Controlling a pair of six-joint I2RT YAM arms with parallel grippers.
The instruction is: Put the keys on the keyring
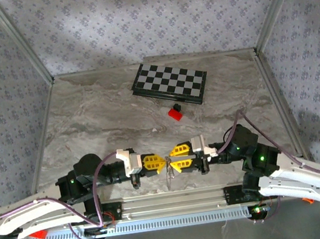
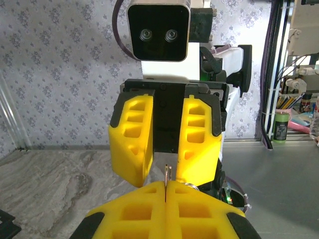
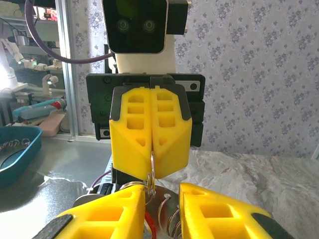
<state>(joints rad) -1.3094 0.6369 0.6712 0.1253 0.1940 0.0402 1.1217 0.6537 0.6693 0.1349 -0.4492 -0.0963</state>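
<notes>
Keyring hangs from closed left end effector near the table edge.

Block lies just before chessboard on table.

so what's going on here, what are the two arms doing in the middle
The two arms meet tip to tip above the near edge of the table. The left gripper is shut on a thin silvery piece of metal, apparently the keyring, which dangles between them. The right gripper faces it with its jaws apart around that metal. A bit of red low between its fingers may be a key, but that is hard to tell. The chessboard and red block lie farther back, untouched.
</notes>
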